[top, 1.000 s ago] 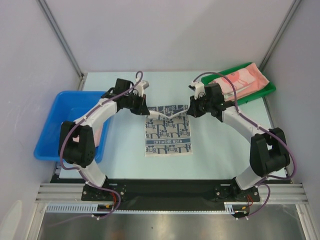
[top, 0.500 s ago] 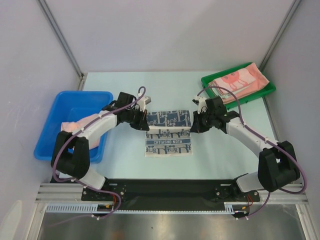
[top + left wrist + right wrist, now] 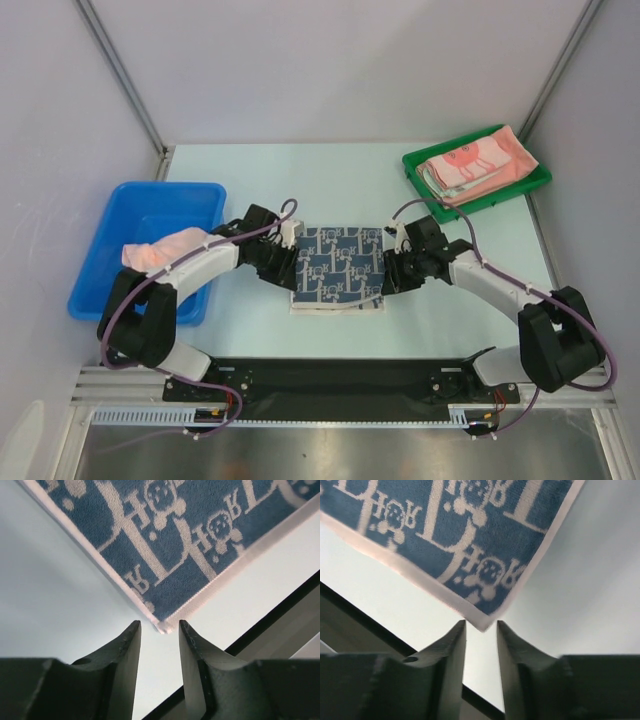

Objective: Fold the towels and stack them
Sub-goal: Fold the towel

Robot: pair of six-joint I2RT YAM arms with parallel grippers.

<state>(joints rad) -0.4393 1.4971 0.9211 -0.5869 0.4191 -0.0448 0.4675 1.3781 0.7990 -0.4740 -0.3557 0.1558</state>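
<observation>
Lying folded at the centre of the table [image 3: 300,180], the dark blue towel [image 3: 338,265] bore white lettering too broken to read. Only the wrist views showed the left gripper [image 3: 159,626] and right gripper [image 3: 481,625] unclenched, each straddling a near corner.

dark blue towel [image 3: 335,262], white letter-like pattern, no legible words

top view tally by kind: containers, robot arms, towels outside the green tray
containers: 2 (blue bin, green tray)
robot arms: 2 (left arm, right arm)
towels outside the tray: 2 (dark blue patterned towel, salmon-pink towel in the bin)
total: 6
</observation>
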